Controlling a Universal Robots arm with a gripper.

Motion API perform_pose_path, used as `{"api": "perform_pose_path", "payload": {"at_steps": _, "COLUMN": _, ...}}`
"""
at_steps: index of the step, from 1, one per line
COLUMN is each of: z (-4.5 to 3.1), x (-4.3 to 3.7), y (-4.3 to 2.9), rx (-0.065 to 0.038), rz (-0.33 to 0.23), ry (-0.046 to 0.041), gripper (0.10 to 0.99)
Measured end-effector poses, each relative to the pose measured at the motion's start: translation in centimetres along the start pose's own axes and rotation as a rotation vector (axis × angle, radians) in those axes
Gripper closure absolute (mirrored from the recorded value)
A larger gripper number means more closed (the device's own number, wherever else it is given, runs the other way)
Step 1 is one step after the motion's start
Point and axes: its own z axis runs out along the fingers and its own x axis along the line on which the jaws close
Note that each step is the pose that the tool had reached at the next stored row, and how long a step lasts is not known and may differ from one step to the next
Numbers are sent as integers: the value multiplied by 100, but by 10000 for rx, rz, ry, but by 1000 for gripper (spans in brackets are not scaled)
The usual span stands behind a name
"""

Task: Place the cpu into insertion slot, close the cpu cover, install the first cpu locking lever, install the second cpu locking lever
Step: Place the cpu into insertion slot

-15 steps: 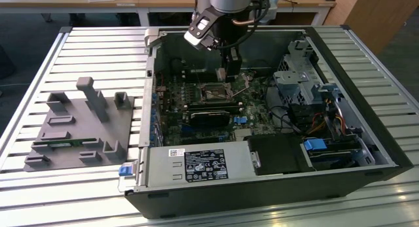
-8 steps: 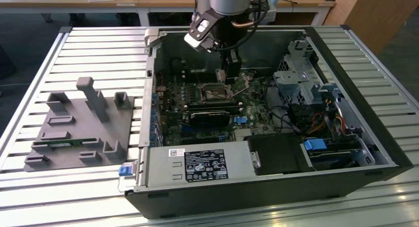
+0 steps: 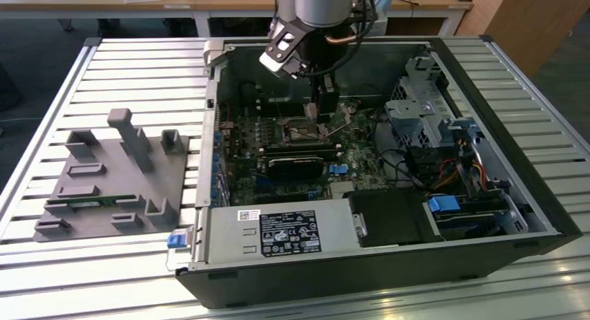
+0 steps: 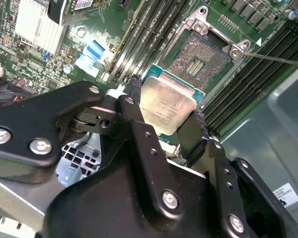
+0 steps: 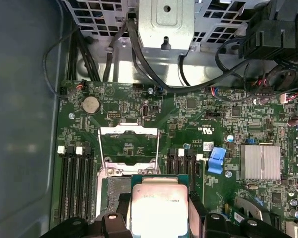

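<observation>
Black pincer [image 4: 165, 99] clamped tight on the small square silver-grey cpu [image 4: 164, 111], gripping two opposite edges, hovering close by the dark square insertion slot [image 4: 197, 60] of the green motherboard [image 5: 198, 111]

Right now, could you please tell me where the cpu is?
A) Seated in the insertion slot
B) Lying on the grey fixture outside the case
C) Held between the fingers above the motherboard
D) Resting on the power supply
C: in the second wrist view the cpu is clamped between the fingers, and the insertion slot beyond it lies bare.
</observation>
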Motion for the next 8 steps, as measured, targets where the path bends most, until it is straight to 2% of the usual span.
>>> {"api": "perform_pose_path", "payload": {"at_steps": 8, "z": 64, "x": 3, "y": -6, "rx": 2, "rz": -9, "ry": -97, "gripper": 545}}
